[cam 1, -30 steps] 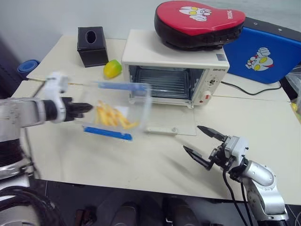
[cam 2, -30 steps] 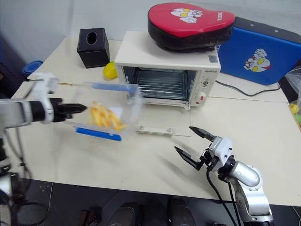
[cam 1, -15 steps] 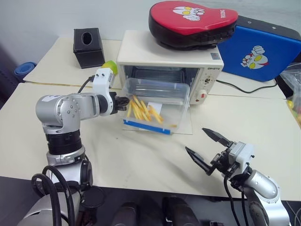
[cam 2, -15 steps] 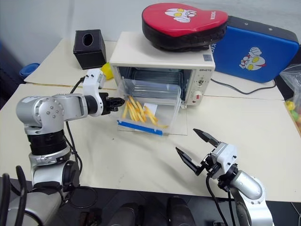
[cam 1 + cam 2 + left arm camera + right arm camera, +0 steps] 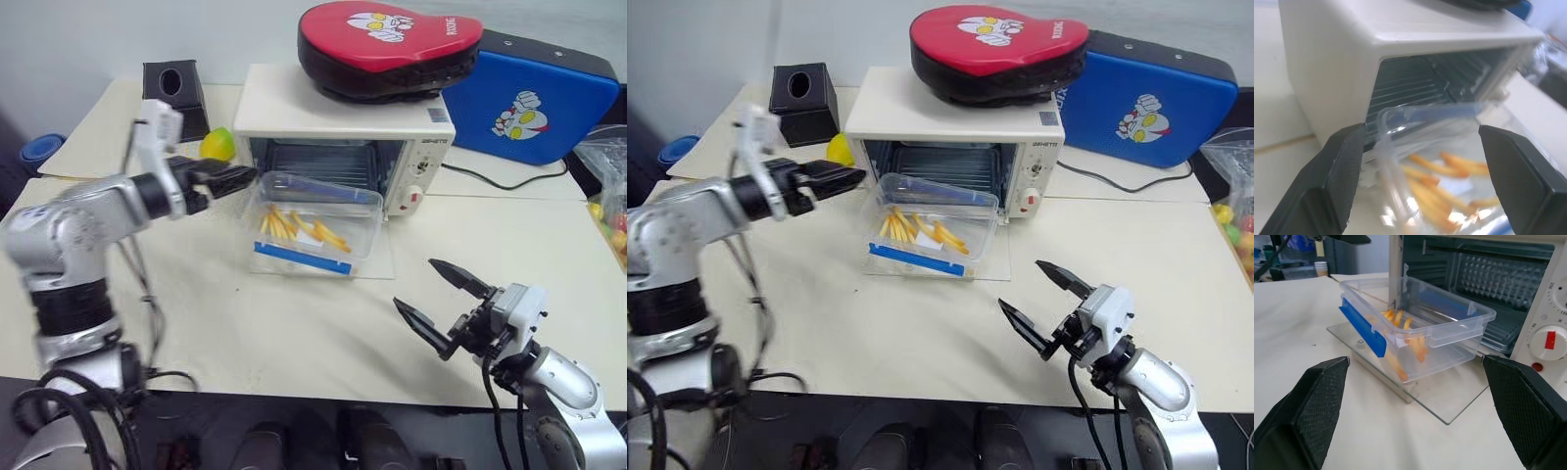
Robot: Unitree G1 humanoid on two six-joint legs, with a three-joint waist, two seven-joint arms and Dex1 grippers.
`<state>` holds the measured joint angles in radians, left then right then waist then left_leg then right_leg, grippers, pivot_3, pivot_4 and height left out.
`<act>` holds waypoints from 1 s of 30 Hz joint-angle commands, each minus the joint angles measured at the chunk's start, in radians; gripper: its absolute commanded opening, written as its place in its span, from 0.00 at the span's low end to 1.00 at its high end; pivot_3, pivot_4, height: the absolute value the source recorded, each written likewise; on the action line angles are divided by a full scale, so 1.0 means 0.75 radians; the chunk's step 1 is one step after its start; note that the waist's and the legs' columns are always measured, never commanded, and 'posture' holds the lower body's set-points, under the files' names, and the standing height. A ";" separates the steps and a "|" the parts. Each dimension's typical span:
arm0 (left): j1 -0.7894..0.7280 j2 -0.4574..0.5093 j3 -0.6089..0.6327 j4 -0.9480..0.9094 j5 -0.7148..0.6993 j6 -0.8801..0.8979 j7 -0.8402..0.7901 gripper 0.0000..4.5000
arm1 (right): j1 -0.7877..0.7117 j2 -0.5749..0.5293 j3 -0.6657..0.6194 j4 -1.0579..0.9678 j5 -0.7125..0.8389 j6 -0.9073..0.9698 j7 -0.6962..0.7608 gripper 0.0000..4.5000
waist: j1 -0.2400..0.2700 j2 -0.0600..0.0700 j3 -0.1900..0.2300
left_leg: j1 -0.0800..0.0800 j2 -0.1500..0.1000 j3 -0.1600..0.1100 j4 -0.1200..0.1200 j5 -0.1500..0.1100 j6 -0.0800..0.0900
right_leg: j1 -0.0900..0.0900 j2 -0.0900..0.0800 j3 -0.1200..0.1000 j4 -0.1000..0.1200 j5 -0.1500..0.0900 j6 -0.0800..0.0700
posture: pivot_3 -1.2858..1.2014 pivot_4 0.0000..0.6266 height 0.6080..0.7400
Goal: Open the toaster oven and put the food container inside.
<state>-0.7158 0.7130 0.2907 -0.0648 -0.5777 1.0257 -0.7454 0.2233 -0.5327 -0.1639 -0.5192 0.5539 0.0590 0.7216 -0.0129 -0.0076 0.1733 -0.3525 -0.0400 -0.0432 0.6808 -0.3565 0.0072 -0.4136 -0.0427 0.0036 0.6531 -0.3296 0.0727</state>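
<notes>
Left gripper (image 5: 238, 176) open beside one food container (image 5: 312, 223).

worktop and what rested on it

the cream worktop (image 5: 245, 323) was made of panels set edge to edge, with seams between them. the toaster oven (image 5: 343, 108) stood toward its back, its glass door (image 5: 1449, 406) folded down flat onto the surface. the food container (image 5: 313, 227) sat on that door, in front of the oven's mouth, not directly on the worktop. a black tissue box (image 5: 172, 86) stood at the back left, with a yellow-green fruit (image 5: 217, 145) just beside the oven's left side. a blue pad (image 5: 534, 98) lay behind the oven's right side, and a black cable (image 5: 500, 183) ran across the surface there.
</notes>
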 commanded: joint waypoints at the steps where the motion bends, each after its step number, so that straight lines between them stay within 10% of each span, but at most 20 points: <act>1: 0.176 0.175 -0.074 0.048 0.087 -0.481 -0.456 0.78 | 0.001 -0.065 0.006 -0.108 0.081 0.115 0.030 0.87 | 0.008 0.000 0.000 | 0.000 0.000 0.000 0.000 0.000 0.000 | 0.000 0.000 0.000 -0.001 0.000 0.000 | 0.52 0.24 1.00; 13: 0.377 -0.143 -0.374 0.029 0.284 -0.822 -0.300 0.00 | -0.437 -0.055 0.379 0.070 -0.121 0.394 0.000 0.00 | 0.048 -0.001 0.000 | -0.005 -0.001 -0.003 0.003 -0.003 0.008 | 0.001 -0.002 -0.001 -0.007 0.000 0.001 | 0.52 0.24 1.00; 30: -0.047 -0.604 -0.303 0.602 0.455 -1.153 0.281 0.00 | -1.242 0.311 0.355 1.034 -0.520 0.064 -0.260 0.00 | 0.009 -0.001 -0.001 | -0.014 -0.003 -0.001 0.006 0.000 0.004 | -0.014 -0.002 -0.002 0.009 0.000 0.001 | 0.52 0.24 1.00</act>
<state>-0.7288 0.2674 0.0417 0.3759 -0.2458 0.2033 -0.5613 -0.6886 -0.3127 0.1318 0.2419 0.1764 0.1431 0.5562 -0.0064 -0.0085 0.1728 -0.3686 -0.0420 -0.0439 0.6874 -0.3565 0.0101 -0.4287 -0.0441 0.0017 0.6612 -0.3293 0.0733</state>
